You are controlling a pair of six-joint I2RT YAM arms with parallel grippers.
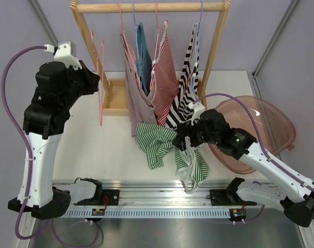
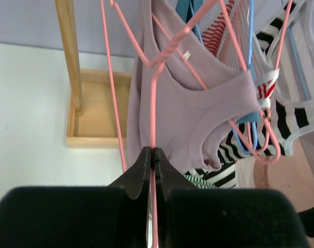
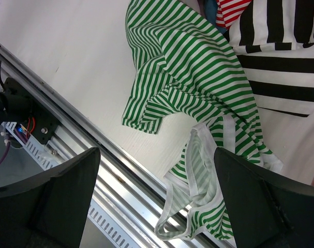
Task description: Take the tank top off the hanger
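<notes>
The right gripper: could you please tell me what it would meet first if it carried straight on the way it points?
Most likely the green-striped tank top, lying crumpled on the table straight ahead of the right gripper, whose jaws stand open. How far off it lies is unclear.

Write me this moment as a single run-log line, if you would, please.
left gripper: shut on pink hanger | right gripper: open above green striped tank top | garment: off hanger, crumpled on table
</notes>
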